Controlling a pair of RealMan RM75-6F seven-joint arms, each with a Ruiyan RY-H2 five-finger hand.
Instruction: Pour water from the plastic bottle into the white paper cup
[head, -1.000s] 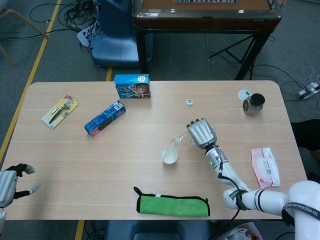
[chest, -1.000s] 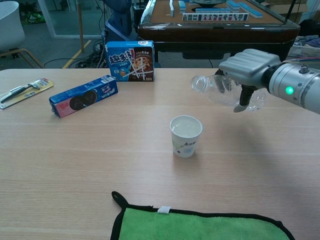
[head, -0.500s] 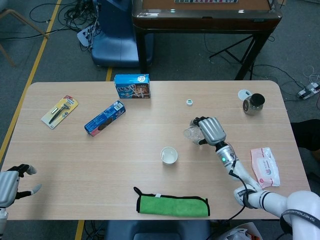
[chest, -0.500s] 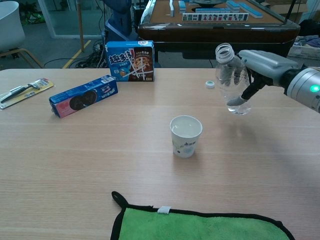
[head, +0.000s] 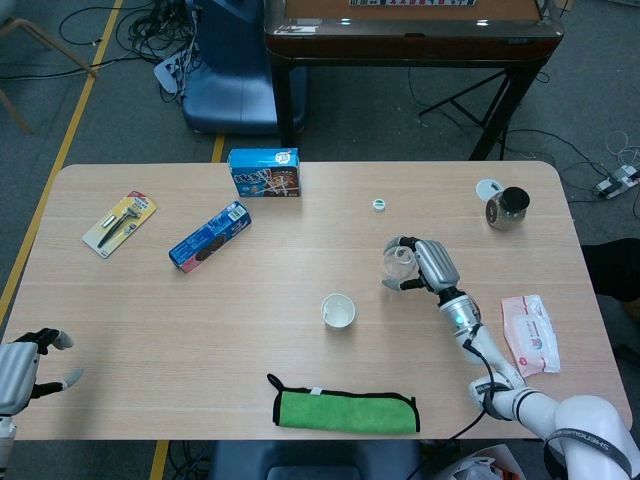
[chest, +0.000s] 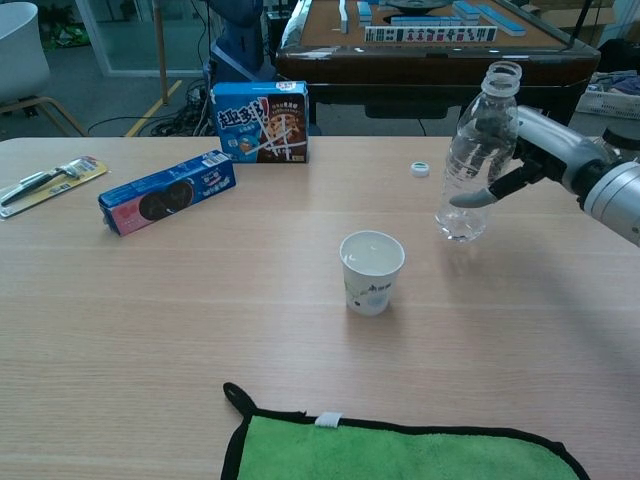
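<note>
A clear plastic bottle (chest: 474, 160) with no cap stands nearly upright, its base at or just above the table, right of the cup. My right hand (chest: 545, 150) grips it from the right side; in the head view the right hand (head: 432, 264) wraps the bottle (head: 397, 262). The white paper cup (chest: 371, 271) stands upright at mid-table with water inside, also seen as the cup (head: 338, 311) from above. The bottle's small cap (chest: 420, 168) lies on the table behind. My left hand (head: 22, 365) hangs at the table's front left corner, holding nothing, fingers apart.
A green cloth (head: 345, 408) lies at the front edge. A blue biscuit box (head: 264, 172), a blue packet (head: 209, 236) and a carded tool (head: 120, 222) sit at the back left. A jar (head: 512, 207) stands back right, a pink tissue pack (head: 530, 333) at the right.
My right hand has swung the bottle from tilted over the cup back to upright and lowered it toward the table, right of the cup. The left hand stayed put.
</note>
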